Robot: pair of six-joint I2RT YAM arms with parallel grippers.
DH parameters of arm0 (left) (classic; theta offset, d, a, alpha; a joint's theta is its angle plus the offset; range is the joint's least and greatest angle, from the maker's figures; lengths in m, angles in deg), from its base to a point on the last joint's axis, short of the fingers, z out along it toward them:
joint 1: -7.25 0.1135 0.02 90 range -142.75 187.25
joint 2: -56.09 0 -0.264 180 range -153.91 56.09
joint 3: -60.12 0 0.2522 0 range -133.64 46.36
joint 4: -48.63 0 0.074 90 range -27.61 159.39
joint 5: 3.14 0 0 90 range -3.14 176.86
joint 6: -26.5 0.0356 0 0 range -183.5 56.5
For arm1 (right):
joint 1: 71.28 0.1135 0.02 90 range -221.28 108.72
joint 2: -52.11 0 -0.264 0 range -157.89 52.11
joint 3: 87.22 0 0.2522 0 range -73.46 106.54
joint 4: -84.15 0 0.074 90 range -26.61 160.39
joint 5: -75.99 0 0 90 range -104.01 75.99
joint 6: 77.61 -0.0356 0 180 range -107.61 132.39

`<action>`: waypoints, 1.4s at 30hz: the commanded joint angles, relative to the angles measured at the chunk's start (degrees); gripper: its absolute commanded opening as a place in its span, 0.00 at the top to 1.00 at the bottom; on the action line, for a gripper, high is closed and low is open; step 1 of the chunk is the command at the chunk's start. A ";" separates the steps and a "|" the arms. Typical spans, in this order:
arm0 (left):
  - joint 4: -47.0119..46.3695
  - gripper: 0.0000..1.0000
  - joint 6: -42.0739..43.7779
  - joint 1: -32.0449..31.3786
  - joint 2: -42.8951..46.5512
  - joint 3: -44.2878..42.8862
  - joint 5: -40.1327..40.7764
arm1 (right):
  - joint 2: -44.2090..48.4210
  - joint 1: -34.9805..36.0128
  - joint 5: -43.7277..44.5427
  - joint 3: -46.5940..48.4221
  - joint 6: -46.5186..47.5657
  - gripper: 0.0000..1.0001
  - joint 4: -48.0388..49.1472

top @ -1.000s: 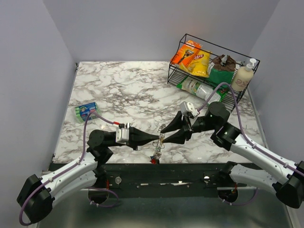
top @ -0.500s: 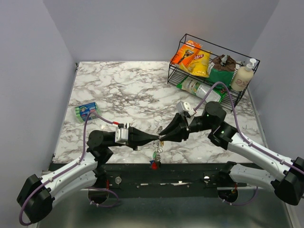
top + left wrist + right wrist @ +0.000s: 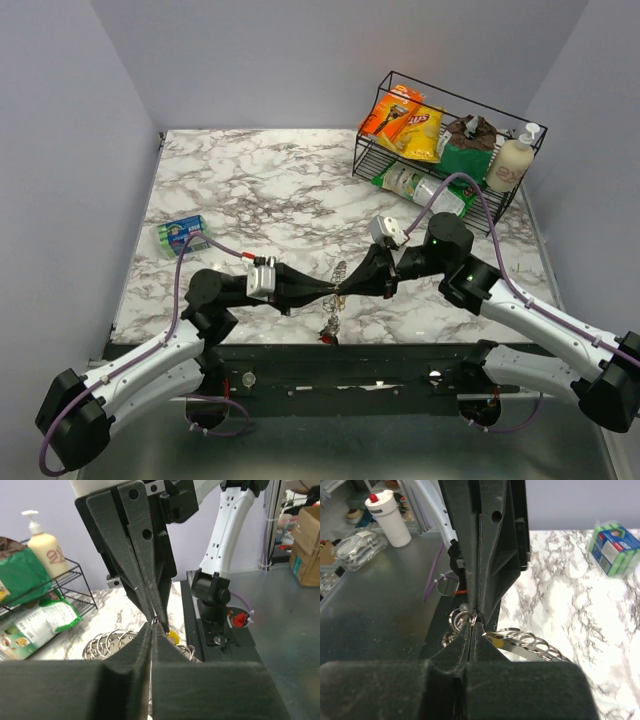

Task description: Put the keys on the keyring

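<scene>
Showed the left gripper point(image 3: 326, 291) and right gripper point(image 3: 350, 288) pinched fully shut, tip to tip, apparently on the keyring point(image 3: 338, 270) above the table's point(image 3: 250, 190) near edge, keys point(image 3: 328, 328) dangling below. Risked dropping the bunch off that edge if either pinch slipped on the thin wire.

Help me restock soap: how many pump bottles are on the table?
1. The pump bottle stands upright at the wire rack's right end; bags there could hide another.
</scene>
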 commanded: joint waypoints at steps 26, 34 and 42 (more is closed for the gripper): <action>70.46 0.51 24.35 -0.41 -11.97 -33.09 5.46 | -8.82 0.73 22.75 19.36 12.08 0.99 -41.92; 64.57 0.51 22.77 -0.50 -14.17 -31.69 4.93 | -9.35 0.82 21.16 18.83 12.52 0.99 -41.30; 62.46 0.59 21.98 -1.29 -17.51 -32.12 4.05 | -8.12 0.91 20.72 18.13 12.35 0.99 -39.98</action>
